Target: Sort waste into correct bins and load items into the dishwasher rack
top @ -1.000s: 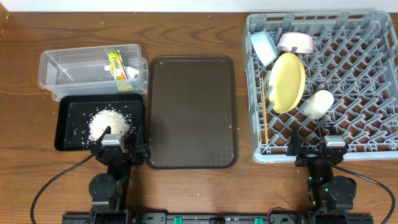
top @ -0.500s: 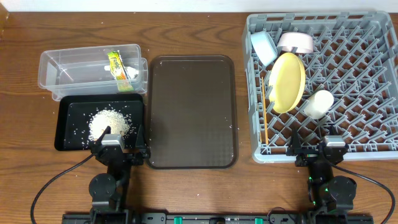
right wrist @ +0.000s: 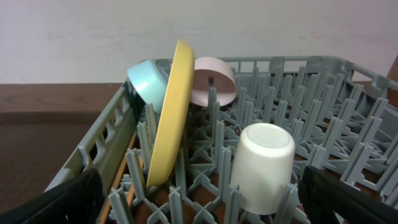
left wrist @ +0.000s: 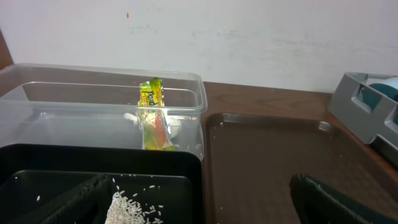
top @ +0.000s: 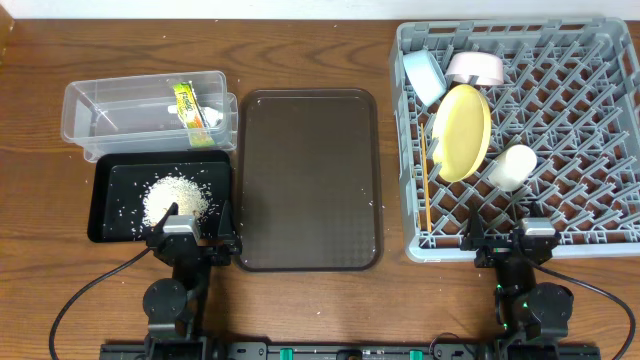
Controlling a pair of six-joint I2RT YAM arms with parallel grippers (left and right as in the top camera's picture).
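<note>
Inside the rack [top: 560,150] (grey, pegged) leans the yellow plate [top: 462,132].

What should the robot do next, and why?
Probably just stop and rest: the whitish rice heap lies in the shallow black tray, the green-and-white wrapper in the clear plastic tub, and the round yellow plate and other dishes stand in the grey pegged rack.

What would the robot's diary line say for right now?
rice: black tray | wrapper: clear tub | plate, blue bowl, pale bowl, cup, chopsticks: rack | left fingers: open | right fingers: open
</note>
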